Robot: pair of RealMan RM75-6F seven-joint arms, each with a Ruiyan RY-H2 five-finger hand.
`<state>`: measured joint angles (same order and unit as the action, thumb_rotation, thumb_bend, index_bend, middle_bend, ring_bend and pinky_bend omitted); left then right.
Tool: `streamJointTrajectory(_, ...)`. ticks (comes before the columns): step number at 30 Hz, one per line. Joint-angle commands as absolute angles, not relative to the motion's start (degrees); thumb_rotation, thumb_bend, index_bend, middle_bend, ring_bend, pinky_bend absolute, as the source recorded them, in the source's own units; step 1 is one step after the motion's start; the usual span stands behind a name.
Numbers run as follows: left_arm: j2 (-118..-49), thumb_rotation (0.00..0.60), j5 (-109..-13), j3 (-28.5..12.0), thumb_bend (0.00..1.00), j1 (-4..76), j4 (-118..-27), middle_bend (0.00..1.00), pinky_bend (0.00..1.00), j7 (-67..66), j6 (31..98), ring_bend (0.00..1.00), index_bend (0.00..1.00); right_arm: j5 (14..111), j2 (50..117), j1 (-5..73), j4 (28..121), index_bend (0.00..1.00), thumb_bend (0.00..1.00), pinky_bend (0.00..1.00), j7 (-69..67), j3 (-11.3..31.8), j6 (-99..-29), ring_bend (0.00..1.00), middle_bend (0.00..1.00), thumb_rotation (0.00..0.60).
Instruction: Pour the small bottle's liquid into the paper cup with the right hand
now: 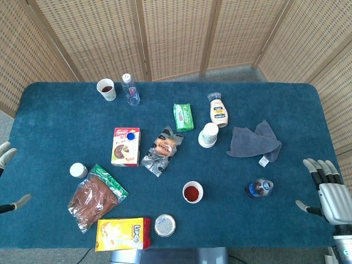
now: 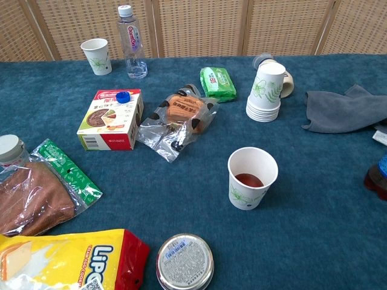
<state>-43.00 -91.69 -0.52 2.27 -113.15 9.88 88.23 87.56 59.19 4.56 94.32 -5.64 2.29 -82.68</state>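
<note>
R hand [image 1: 330, 195] is hovering at the tabletop's [image 1: 308, 137] right edge, fingers apart, holding nothing. L hand [image 1: 8, 179] is showing only partly at the left edge; fingers look spread w/ nothing in them. Neither hand is showing in the chest view.

Small bottle [image 1: 258, 188] is sitting upright just left of the R hand, near but not touching; dark liquid inside, blue top. In the chest view it's barely peeking in at the right edge [image 2: 378, 178]. Can't tell if the cap is still on or loose. Cup [image 1: 193, 192] is standing further left of the bottle w/ some red-brown liquid already in it [image 2: 253, 178].

Judging by this, the grasp isn't yet made, so the task is at its start.

Risks from here:
- Bottle is small and close to the tabletop edge; a clumsy approach could be knocking it over or off.
- If the cap's on, nothing pours; if off, tilting early spills on the cloth surface.
- Paper cup is light; bumping the rim w/ the bottle could be tipping it, spilling what's inside.
- Grey rag [image 1: 254, 142] and cup stack [image 1: 208, 135] are lying behind, well apart from the pour path, so prob. no trouble.
</note>
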Motion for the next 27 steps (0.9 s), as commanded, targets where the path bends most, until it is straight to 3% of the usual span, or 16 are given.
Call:
streamJointTrajectory(1, -43.05, 0.6, -91.67, -0.53, 0.15, 2.28, -113.18, 0.0, 0.0, 9.8, 88.23, 0.0, 0.0, 87.61, 59.16, 4.63, 94.3, 0.0, 0.0, 0.0, -5.88, 2.25, -82.62, 0.0, 0.0, 0.6)
streamJointTrajectory(17, -43.15, 0.6, -91.92, -0.39, 0.15, 2.67, -113.15, 0.0, 0.0, 9.36, 87.67, 0.0, 0.0, 87.88, 58.87, 5.21, 93.66, 0.0, 0.0, 0.0, -9.96, 1.74, -81.14, 0.0, 0.0, 0.6)
streamJointTrajectory(27, -43.44, 0.6, -91.88, -0.4, 0.15, 2.58, -113.43, 0.0, 0.0, 8.54, 87.95, 0.0, 0.0, 95.51, 60.51, 9.12, 82.59, 0.0, 0.0, 0.0, -41.15, -1.62, -77.48, 0.0, 0.0, 0.6)
